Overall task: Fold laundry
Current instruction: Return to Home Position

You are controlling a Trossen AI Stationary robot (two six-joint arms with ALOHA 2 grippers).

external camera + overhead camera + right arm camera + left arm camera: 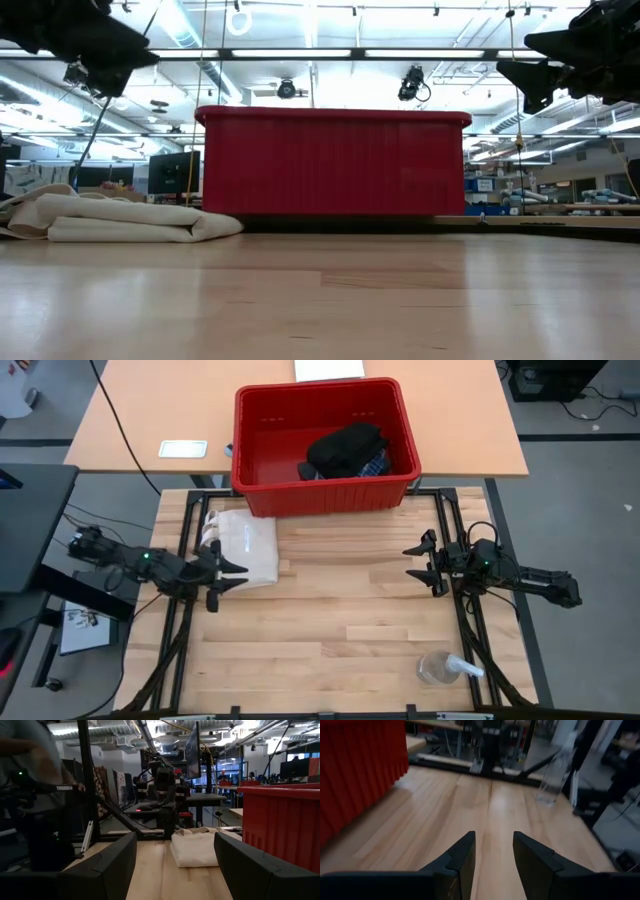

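Note:
A pale grey-cream garment [245, 545] lies folded flat on the table's left side; it also shows in the low view [120, 220] and the right wrist view [197, 847]. A black garment [345, 448] lies on a blue-and-white plaid one [375, 463] inside the red bin [260, 450]. My left gripper [232, 575] [494, 852] hangs open above the folded garment's near side, raised off it [95, 50]. My right gripper [425, 563] [175, 852] is open, raised over the table's right side [560, 65].
The red bin [335, 160] stands at the table's far edge. A clear plastic bottle [447, 668] lies near the table's near right corner, also seen in the left wrist view [552, 777]. Bare wood lies between the two grippers. A second table sits behind, with a white device [183, 449].

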